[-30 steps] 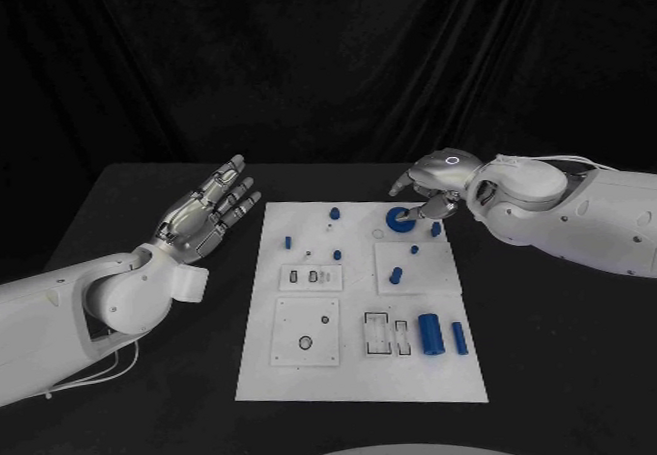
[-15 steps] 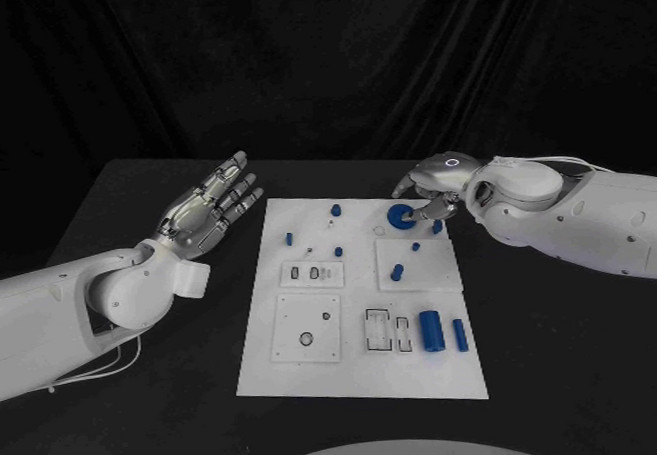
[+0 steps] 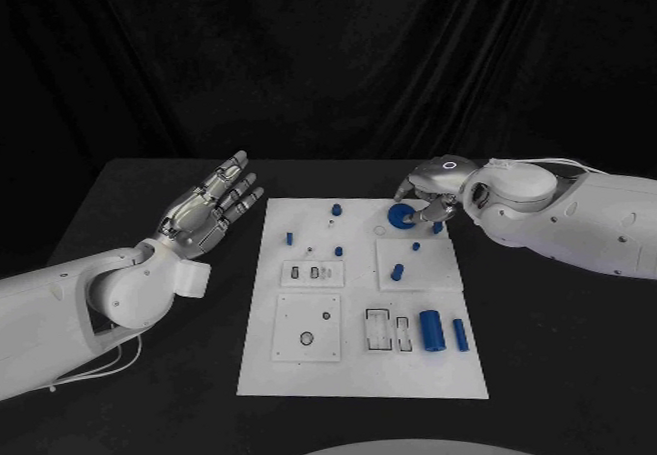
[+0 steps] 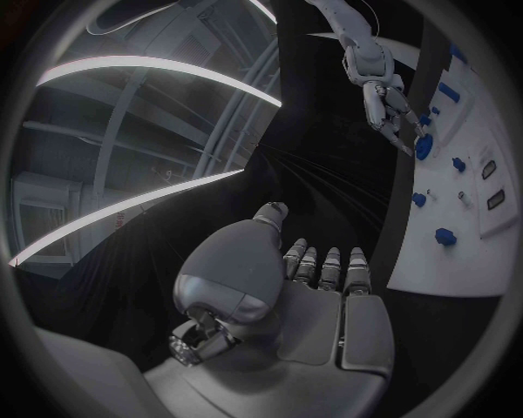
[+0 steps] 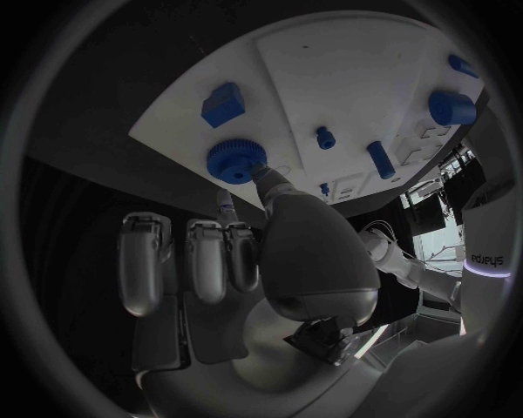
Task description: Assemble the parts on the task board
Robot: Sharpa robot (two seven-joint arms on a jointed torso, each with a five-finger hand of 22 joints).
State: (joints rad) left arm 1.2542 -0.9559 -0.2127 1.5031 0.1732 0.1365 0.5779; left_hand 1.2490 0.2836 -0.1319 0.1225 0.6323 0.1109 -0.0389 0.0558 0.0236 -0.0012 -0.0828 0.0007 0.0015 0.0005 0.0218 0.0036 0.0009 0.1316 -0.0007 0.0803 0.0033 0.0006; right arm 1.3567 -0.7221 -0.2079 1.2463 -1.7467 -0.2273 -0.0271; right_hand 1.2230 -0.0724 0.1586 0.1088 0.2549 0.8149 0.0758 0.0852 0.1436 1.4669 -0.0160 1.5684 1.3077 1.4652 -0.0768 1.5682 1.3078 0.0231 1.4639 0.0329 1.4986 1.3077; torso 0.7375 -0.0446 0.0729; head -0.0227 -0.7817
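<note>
A white board [image 3: 365,361] lies in the middle of a black table [image 3: 118,395], with small blue parts standing or lying on it. The left hand [image 3: 213,204] hovers beside the board's far left corner, palm inward, fingers straight and slightly apart, holding nothing. The right hand [image 3: 431,196] reaches over the far right corner, where a round, ridged blue knob [image 5: 235,161] sits on the board. A fingertip [image 5: 265,178] touches the knob's edge while the other fingers [image 5: 207,257] hang just clear of it.

The step appears to be gripping or turning this knob. To do it well, a second finger should probably close on the opposite edge, keeping the knob level.

Whether the knob is truly pinched cannot be told: its far side is hidden. From the head camera, the hand covers part of the knob.
</note>
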